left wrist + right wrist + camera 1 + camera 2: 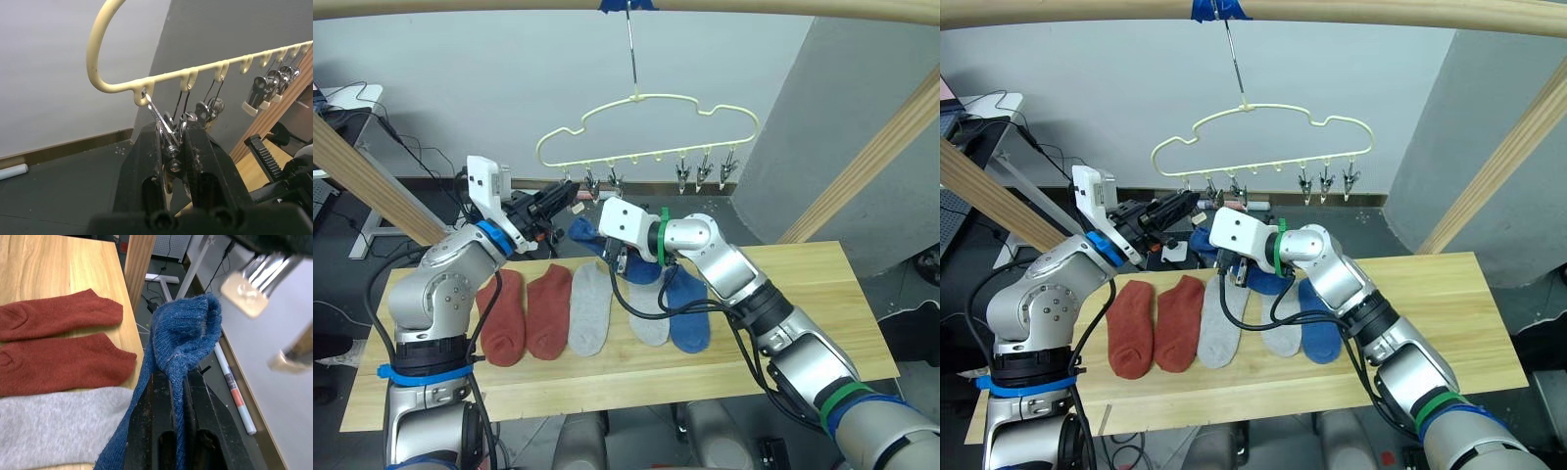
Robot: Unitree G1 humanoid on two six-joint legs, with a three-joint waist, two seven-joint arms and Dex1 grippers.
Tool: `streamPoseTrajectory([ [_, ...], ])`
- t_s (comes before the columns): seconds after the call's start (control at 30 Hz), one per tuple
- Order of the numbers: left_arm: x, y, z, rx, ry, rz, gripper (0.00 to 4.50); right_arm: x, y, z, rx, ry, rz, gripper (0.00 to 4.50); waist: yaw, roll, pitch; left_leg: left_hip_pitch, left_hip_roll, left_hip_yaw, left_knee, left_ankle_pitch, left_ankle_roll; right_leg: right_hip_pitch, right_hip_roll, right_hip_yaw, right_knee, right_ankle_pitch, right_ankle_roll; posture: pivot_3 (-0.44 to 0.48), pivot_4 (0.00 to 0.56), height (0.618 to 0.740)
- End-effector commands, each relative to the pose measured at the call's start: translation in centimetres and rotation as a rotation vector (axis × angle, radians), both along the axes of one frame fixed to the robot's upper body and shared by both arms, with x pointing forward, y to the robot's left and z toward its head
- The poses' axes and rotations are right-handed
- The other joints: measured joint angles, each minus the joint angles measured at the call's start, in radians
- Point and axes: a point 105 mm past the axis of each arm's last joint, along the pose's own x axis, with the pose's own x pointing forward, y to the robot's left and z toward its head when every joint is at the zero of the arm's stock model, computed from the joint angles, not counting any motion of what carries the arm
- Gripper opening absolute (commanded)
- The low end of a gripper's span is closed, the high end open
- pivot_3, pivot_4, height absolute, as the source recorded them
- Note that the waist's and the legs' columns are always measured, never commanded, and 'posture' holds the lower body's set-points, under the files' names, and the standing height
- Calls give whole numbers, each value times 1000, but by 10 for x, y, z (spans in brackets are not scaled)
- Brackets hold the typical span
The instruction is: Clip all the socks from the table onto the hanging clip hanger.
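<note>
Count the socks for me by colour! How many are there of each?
Rust-red socks: 2
Light grey socks: 2
Blue socks: 2, one held in the right gripper
Total: 6

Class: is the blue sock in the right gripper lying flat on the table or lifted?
Lifted. The right gripper pinches the blue sock, raising its cuff off the table.

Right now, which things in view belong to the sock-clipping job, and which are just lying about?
Job:
- blue knit sock pinched in the right gripper
- socks on the light plank table: two rust-red, two light grey, one blue
- cream wire clip hanger; left gripper squeezing its end metal clip

Lying about:
- wooden frame bar
- cables on the floor behind
</note>
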Motion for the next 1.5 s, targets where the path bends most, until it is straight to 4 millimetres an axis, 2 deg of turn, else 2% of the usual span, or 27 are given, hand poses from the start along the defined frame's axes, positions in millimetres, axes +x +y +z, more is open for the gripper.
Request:
streamPoseTrajectory([
  [0.03, -8, -3, 12, 18, -62, -20, 276, 0, 8, 24, 50, -72, 21, 0, 0, 0, 0, 0, 0, 0, 0, 0, 0, 0, 0, 0, 0, 0, 0, -173, 269, 740],
  [0.43, -8, -2, 8, 28, -49, -12, 276, 4, 10, 38, 116, -114, 2, 0, 0, 0, 0, 0, 0, 0, 0, 0, 0, 0, 0, 0, 0, 0, 0, -174, 267, 740],
  [0.57, -6, 5, 4, 20, -31, 27, 276, 4, 11, 40, 127, -117, 2, 0, 0, 0, 0, 0, 0, 0, 0, 0, 0, 0, 0, 0, 0, 0, 0, -173, 264, 740],
  [0.63, -6, 7, 4, 17, -29, 38, 1014, 3, 12, 41, 134, -116, 5, 0, 0, 0, 0, 0, 0, 0, 0, 0, 0, 0, 0, 0, 0, 0, 0, -173, 264, 740],
  [0.8, -11, 5, 0, 16, -4, 0, 2487, 1, 15, 42, 149, -108, 12, 0, 0, 0, 0, 0, 0, 0, 0, 0, 0, 0, 0, 0, 1, 0, 0, -169, 261, 740],
  [1.1, -15, 9, -4, 49, 2, 8, 2487, -8, 23, 37, 173, -48, 48, 0, 0, 0, 0, 0, 0, 0, 1, 0, 0, 0, 0, 0, 1, 0, 0, -155, 257, 740],
  [1.3, -16, 17, -6, 91, -20, 59, 2526, -12, 20, 28, 134, -44, 58, 1875, 1, 0, 0, 0, 0, 0, 1, 0, 0, 0, 0, 0, 1, 0, -1, -156, 255, 740],
  [1.4, -18, 18, -9, 141, -53, 88, 2526, -15, 6, 21, 121, -63, 45, 1875, 2, 0, 0, 0, 0, 0, 1, 0, 0, 0, 0, 0, 1, 0, -1, -155, 255, 740],
  [1.5, -20, 19, -12, 208, -119, 146, 2526, -25, -16, 12, 102, -72, 34, 1875, 8, 0, 0, 0, 0, 0, 1, 0, 0, 0, -1, 0, 1, 0, -1, -156, 256, 740],
])
